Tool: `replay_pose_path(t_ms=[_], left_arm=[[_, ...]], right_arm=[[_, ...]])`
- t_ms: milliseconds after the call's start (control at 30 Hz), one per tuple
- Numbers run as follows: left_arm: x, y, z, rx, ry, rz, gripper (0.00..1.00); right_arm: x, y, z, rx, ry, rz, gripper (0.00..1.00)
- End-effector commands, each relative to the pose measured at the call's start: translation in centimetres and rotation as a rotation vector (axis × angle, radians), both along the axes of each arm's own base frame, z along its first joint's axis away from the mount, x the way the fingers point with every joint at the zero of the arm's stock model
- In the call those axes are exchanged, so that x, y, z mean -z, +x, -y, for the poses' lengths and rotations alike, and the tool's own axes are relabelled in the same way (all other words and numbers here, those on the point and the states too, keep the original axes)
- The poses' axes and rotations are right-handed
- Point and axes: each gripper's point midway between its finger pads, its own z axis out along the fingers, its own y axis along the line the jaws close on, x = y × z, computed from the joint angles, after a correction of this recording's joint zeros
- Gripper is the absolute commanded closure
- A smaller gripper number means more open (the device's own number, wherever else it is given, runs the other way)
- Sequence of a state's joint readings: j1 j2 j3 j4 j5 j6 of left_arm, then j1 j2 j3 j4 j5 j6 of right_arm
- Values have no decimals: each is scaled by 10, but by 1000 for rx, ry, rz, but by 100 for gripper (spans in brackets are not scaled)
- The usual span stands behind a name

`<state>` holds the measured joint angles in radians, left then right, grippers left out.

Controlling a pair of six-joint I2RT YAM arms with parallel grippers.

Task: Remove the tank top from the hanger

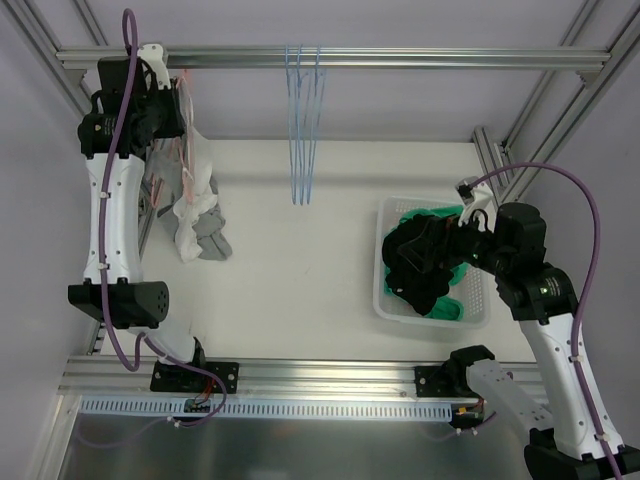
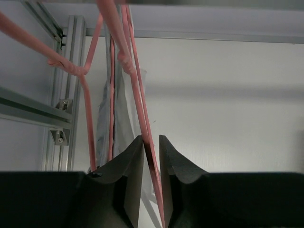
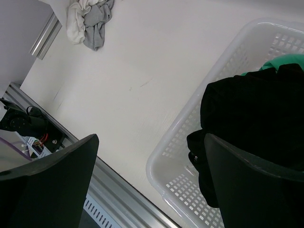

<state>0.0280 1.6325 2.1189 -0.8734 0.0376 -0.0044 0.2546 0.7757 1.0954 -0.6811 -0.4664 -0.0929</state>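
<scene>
The left end effector [image 2: 151, 138] is up at the rail [image 1: 350, 57], at the 10 o'clock corner of the top view. Its jaws stand only a sliver apart with a wire of the pink hanger [image 2: 141, 102] running between them. I cannot tell whether they actually pinch the wire.

The tank top [image 1: 195, 205], white and grey, hangs from those pink wires. It lies toward 6 o'clock from the left end effector, just below it, and its lower end is bunched on the desk [image 1: 300, 270]. Its long axis runs 12 to 6 o'clock, from the rail down to the desk.

The right end effector [image 3: 151, 137] is wide open and holds nothing. It hovers over the basket [image 1: 425, 319] toward 3 o'clock, well apart from the garment, so the left arm is much the nearer. My judgement is that the cloth has to slide off toward 6 o'clock, along its own length, while the hanger is held at the rail.

Counts:
- One white basket, holding a black cloth [image 1: 415, 260] and a green cloth [image 1: 455, 305].
- One bundle of cloth on the pink wires; I cannot tell whether it is one garment or two.
- More than one pink wire loop, exact number unclear.
- A few blue hangers [image 1: 303, 140] at 12 o'clock, bare, too thin to count surely.
</scene>
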Motion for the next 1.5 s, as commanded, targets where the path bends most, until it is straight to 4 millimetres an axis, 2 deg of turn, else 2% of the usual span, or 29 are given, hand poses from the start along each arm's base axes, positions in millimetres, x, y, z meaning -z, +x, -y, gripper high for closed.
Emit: replay_pose_path(t_ms=[0,100,167,233,433,533,833,900,967,1000,1033,1100,1200,1267,1300,1333,1367,1400,1433,1467], left_arm=[[-11,5,2,26,-7,30,81],[-9,7,5,38,-13,27,89],[-11,7,7,48,-20,31,90],[-14,5,9,63,-25,40,100],[-42,-11,38,169,-146,102,100],[-58,-26,52,220,-198,134,100],[-76,-50,68,265,-230,195,100],[-71,-54,70,268,-239,181,100],[-71,-67,72,276,-249,182,100],[-56,-69,73,274,-258,142,100],[-58,-83,73,274,-257,155,100],[-46,-100,86,312,-264,129,100],[-7,-149,98,348,-268,71,100],[13,-170,103,354,-267,47,100],[46,-179,109,366,-260,-27,100],[48,-198,111,382,-265,-5,100],[62,-207,112,383,-270,-27,100],[92,-222,113,390,-273,-75,100],[106,-230,116,397,-292,-106,100],[121,-238,119,412,-303,-137,100]], right_arm=[[-7,1,-7,-29,30,29,0],[-6,0,-8,-31,31,31,0],[-8,-1,-7,-32,33,40,1],[-9,-2,-7,-30,35,43,1],[-12,-2,-9,-35,47,52,1],[-13,-3,-10,-39,60,56,1],[-17,-4,-13,-53,76,74,1],[-18,-6,-14,-61,81,75,1],[-19,-6,-16,-76,93,79,0],[-19,-9,-21,-105,108,73,0],[-21,-11,-24,-125,123,75,0],[-28,-19,-37,-223,181,101,1],[-43,-39,-62,-377,280,118,0],[-47,-47,-73,-439,294,132,0],[-48,-46,-79,-449,292,152,1],[-41,-55,-93,-510,279,143,1],[-40,-55,-99,-521,272,156,1],[-36,-50,-105,-497,261,169,2],[-20,-57,-116,-527,251,144,3],[-24,-54,-123,-519,277,175,4]])
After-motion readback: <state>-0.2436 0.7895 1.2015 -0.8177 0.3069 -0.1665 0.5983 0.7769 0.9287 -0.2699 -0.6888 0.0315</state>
